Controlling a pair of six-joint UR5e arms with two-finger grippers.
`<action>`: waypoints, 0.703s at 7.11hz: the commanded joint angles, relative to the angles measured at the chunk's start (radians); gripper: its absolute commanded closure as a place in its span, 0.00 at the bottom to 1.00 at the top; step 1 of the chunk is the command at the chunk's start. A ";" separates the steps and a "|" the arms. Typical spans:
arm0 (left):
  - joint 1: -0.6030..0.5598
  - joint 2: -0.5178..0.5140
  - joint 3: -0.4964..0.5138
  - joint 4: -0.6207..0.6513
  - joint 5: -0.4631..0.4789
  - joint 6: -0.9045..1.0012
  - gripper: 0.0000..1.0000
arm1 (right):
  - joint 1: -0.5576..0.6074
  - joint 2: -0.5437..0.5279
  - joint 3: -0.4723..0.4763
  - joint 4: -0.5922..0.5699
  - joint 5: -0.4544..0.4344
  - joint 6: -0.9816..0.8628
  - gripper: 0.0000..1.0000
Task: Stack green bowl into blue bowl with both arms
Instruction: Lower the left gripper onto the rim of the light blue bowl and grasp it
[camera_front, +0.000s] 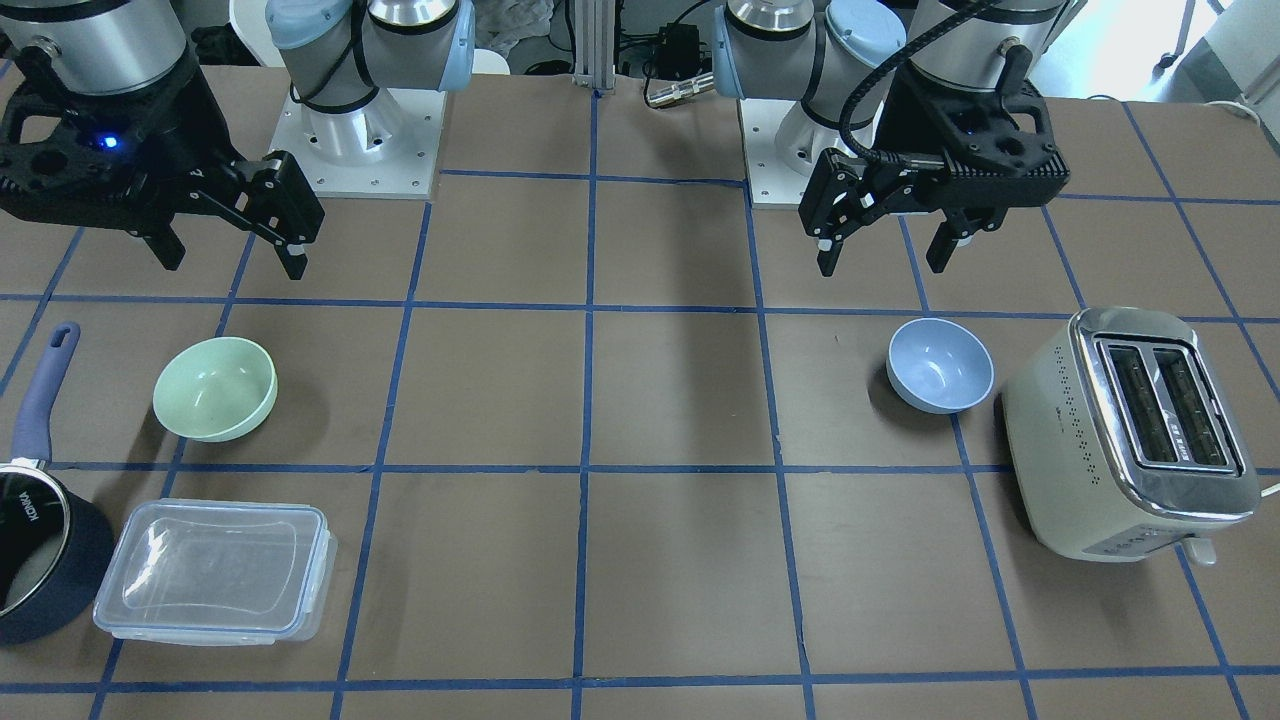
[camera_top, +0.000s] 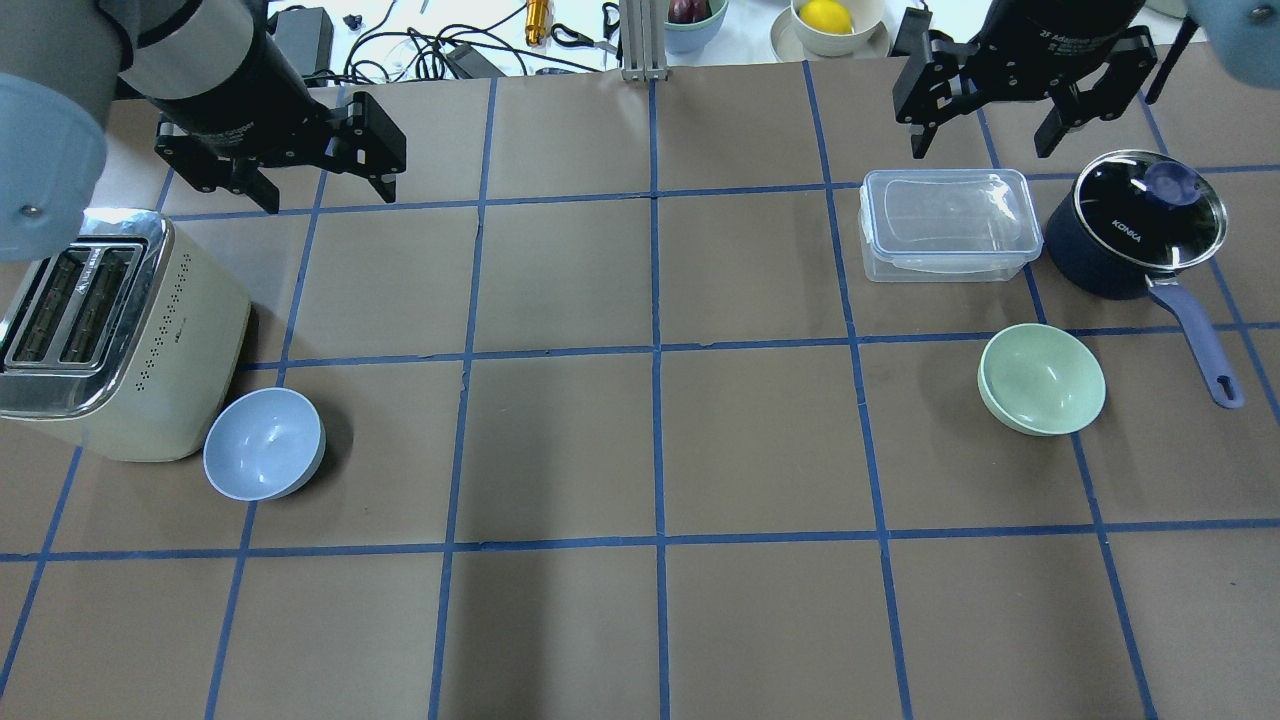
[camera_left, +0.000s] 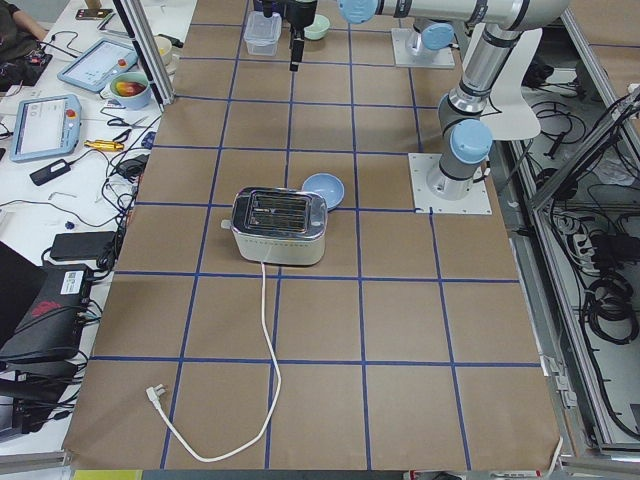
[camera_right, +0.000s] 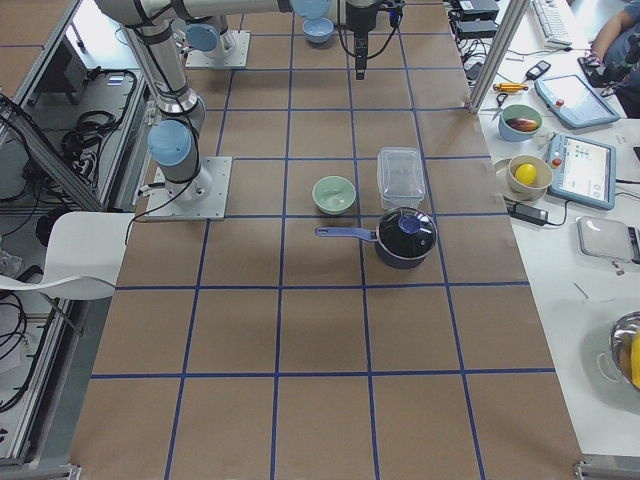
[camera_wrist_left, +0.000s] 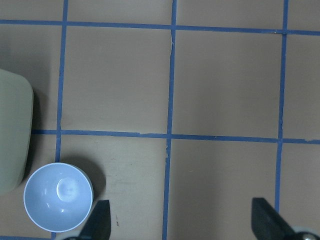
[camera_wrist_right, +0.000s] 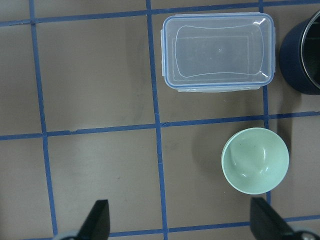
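KONKA-lettered pot and clear box sit nearest the front camera. Green bowl upright near them, well apart from raised right gripper, fingers spread, empty. Blue bowl just beside toaster, well apart from left gripper, likewise spread.

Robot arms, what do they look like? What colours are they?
The left arm and the right arm are shiny silver-grey tubes with round light blue caps on the joints. Each ends in a black gripper with two fingers: the left gripper and the right gripper. A black ribbed cable curls to the left one. A tiny blue light glows above the right one.
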 joint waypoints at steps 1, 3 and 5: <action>0.001 0.002 -0.009 -0.009 0.000 0.004 0.00 | -0.002 0.000 0.000 0.000 -0.001 0.000 0.00; 0.007 0.029 -0.131 -0.018 0.005 0.020 0.00 | 0.000 0.000 0.000 0.000 0.000 0.000 0.00; 0.159 0.022 -0.355 0.097 0.046 0.068 0.00 | -0.002 0.002 0.000 0.000 0.000 0.000 0.00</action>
